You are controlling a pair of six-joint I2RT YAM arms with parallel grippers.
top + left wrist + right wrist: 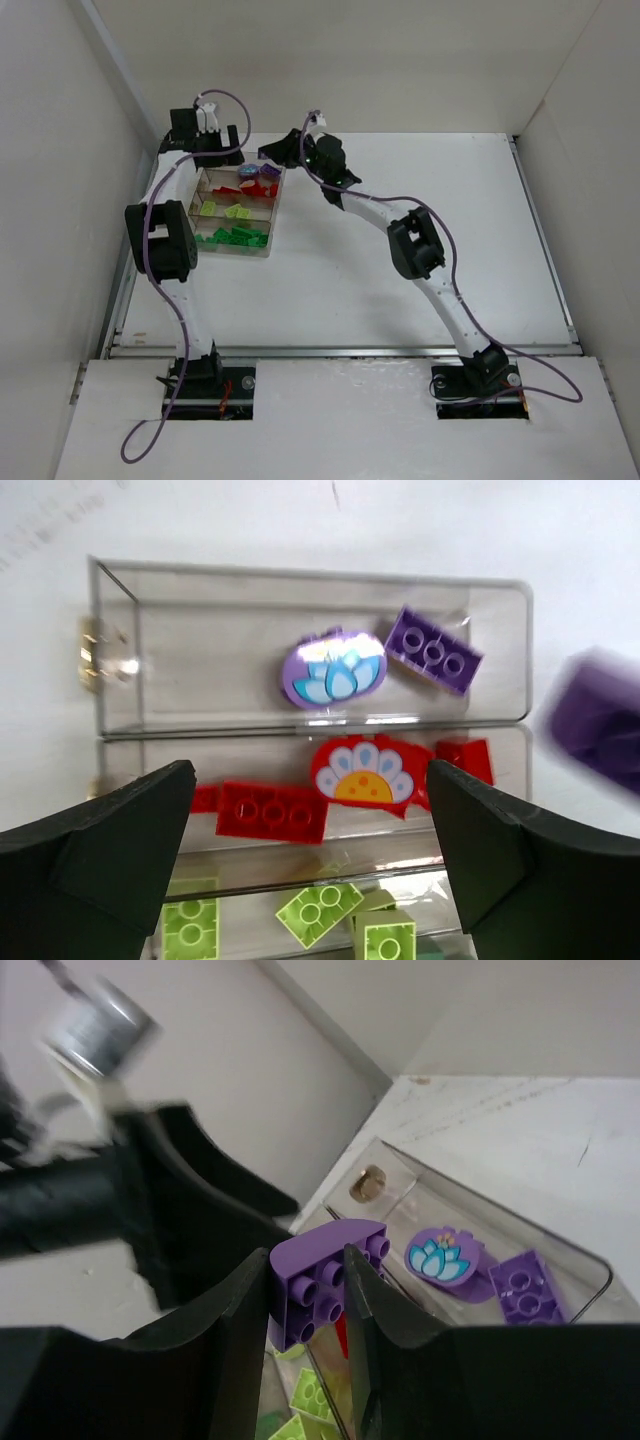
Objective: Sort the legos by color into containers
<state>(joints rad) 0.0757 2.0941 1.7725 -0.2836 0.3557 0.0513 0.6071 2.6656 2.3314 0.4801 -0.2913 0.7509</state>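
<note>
The clear tray (274, 222) holds sorted legos: purple (262, 173) in the far compartment, then red (232, 190), lime (236, 211) and green (236, 237). My right gripper (310, 1295) is shut on a purple rounded brick (322, 1278) and holds it above the tray's far right end (283, 150). Below it lie a purple flower piece (445, 1258) and a purple brick (525, 1290). My left gripper (310, 850) is open and empty, hovering over the tray's far edge. The held brick shows blurred at the right of the left wrist view (600, 720).
The tray (110, 650) sits at the table's far left, close to the left wall (50, 200). My left gripper (222, 152) hangs over the tray's far edge, near my right gripper. The left arm's elbow (160, 240) stands beside the tray's left side.
</note>
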